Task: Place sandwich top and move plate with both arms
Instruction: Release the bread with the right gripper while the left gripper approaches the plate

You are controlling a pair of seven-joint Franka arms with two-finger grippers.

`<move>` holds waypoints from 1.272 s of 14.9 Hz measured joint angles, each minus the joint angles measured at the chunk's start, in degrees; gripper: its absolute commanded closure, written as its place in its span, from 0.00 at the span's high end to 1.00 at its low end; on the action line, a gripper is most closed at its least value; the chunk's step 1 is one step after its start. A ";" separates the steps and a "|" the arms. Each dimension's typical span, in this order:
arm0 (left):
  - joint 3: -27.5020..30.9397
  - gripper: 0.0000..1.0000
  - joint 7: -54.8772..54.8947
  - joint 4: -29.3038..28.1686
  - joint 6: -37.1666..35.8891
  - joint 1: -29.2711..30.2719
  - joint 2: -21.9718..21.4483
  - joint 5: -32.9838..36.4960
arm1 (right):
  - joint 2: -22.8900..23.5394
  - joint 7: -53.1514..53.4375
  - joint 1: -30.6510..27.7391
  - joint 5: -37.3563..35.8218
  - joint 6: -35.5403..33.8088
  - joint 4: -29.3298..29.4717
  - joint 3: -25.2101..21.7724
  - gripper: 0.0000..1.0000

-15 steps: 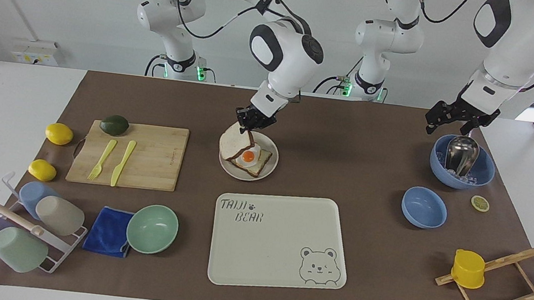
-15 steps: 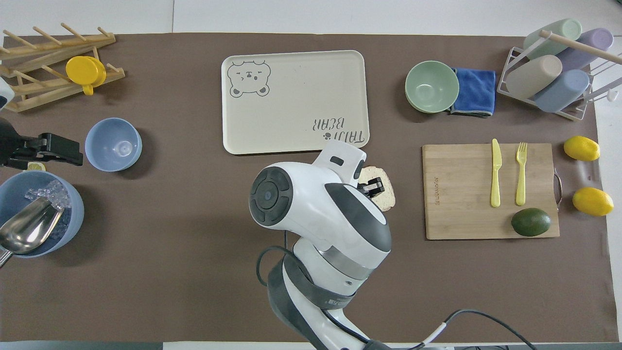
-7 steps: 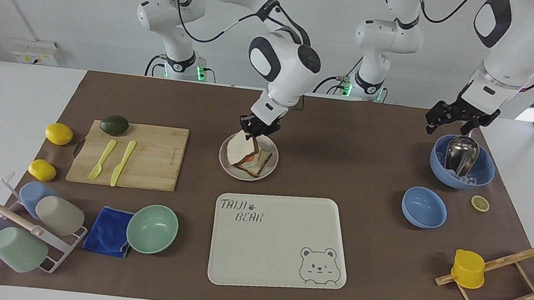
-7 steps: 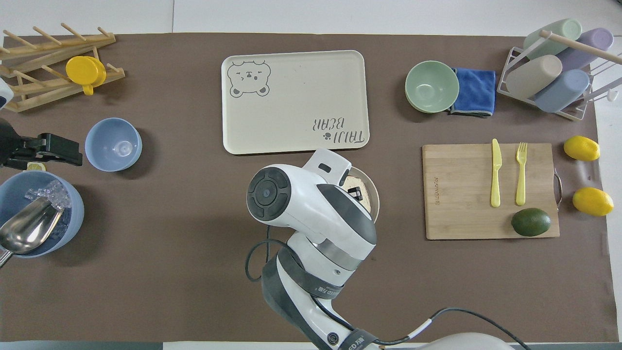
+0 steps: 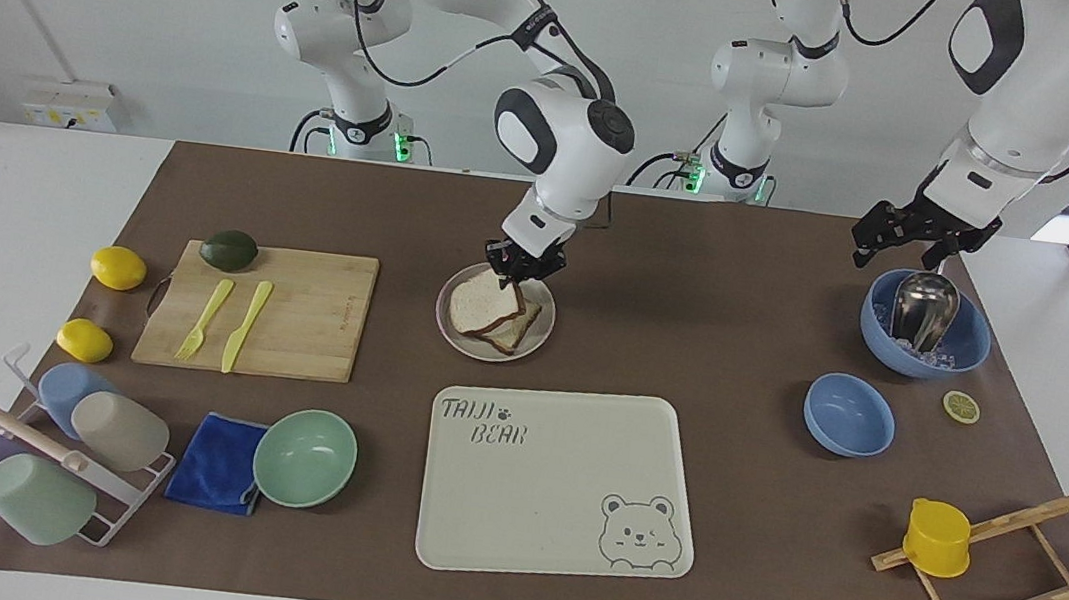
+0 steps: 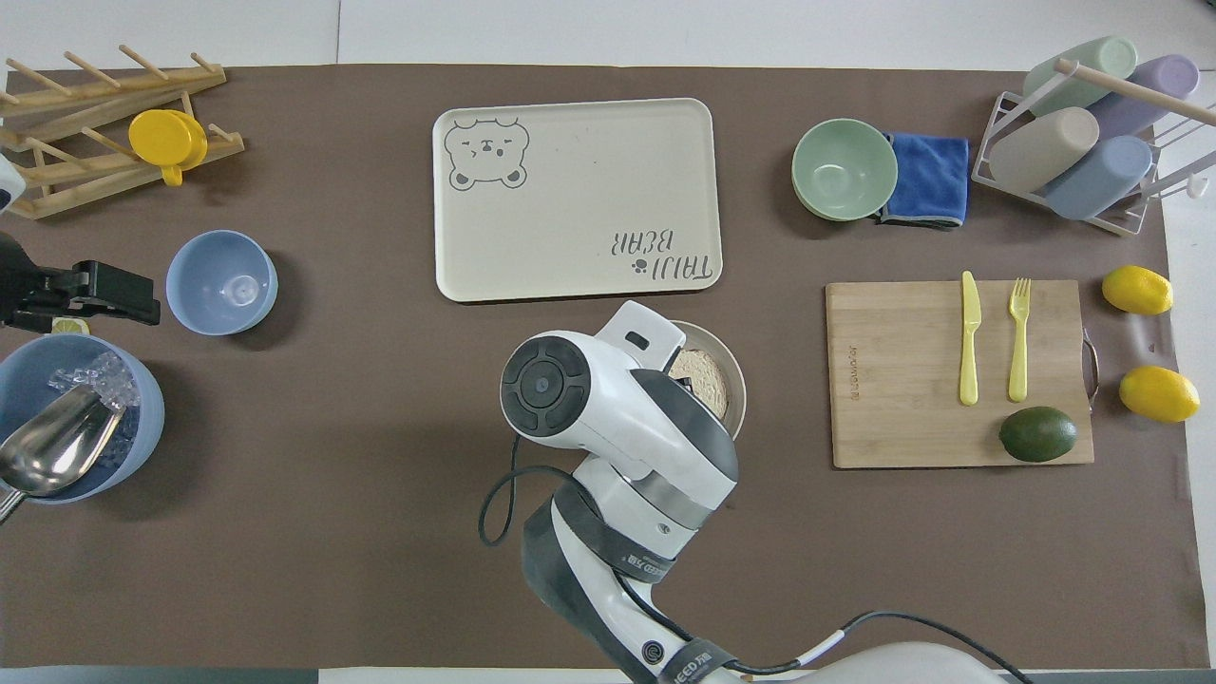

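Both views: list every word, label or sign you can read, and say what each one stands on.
"TAIJI BEAR", with a paw print after TAIJI: printed on the cream tray, which also bears a bear's face drawn in the corner diagonally across from the words.
Small mark printed on the wooden cutting board: too small to read.
White lettering on the right arm's black cuff: too small to read.

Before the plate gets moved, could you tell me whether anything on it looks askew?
Yes. The sandwich top lies skewed on the toast slice below it, overhanging toward the right arm's end of the plate and leaving one corner of the toast slice uncovered. The right gripper is shut on its edge nearest the robots.
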 measured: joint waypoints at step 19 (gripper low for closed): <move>-1.04 1.00 -1.46 -22.72 19.78 -7.37 -3.45 -15.06 | -12.42 -11.76 -24.78 16.68 -10.60 6.26 -0.60 1.00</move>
